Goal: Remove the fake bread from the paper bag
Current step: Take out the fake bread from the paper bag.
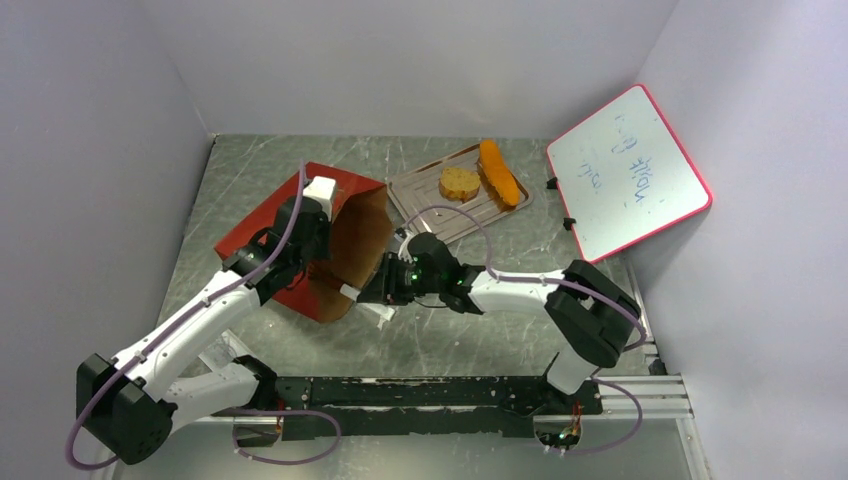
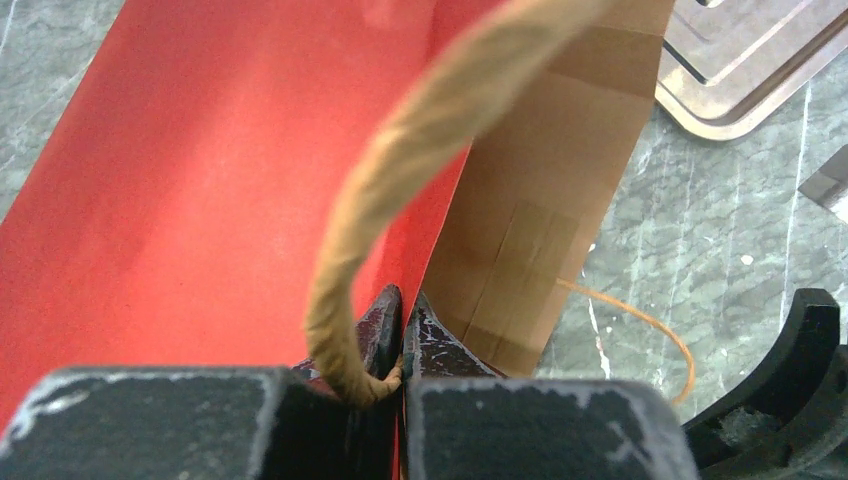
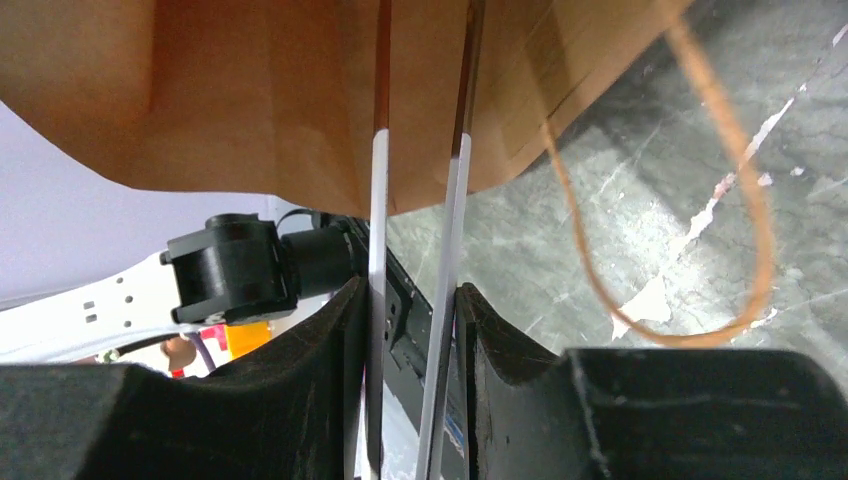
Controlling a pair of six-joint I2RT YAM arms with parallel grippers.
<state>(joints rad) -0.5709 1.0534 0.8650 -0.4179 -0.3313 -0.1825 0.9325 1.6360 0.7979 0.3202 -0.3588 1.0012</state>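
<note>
The paper bag (image 1: 262, 222) lies on its side, red outside, with its brown mouth (image 1: 362, 238) facing right. My left gripper (image 1: 308, 238) is shut on the bag's upper rim beside a cord handle (image 2: 400, 150); the left wrist view (image 2: 403, 302) shows the jaws pinching the paper edge. My right gripper (image 1: 388, 284) is shut on thin white tongs (image 3: 378, 210), whose two arms reach into the bag's brown inside (image 3: 250, 90). A long loaf (image 1: 499, 172) and a speckled slice (image 1: 459, 183) lie on the grey tray (image 1: 432, 218). I cannot see any bread inside the bag.
A white board with a red frame (image 1: 628, 172) leans at the right wall. The bag's other cord handle (image 3: 700, 200) hangs loose over the marbled table. Grey walls close in the left, back and right sides. The black base rail (image 1: 430, 392) runs along the near edge.
</note>
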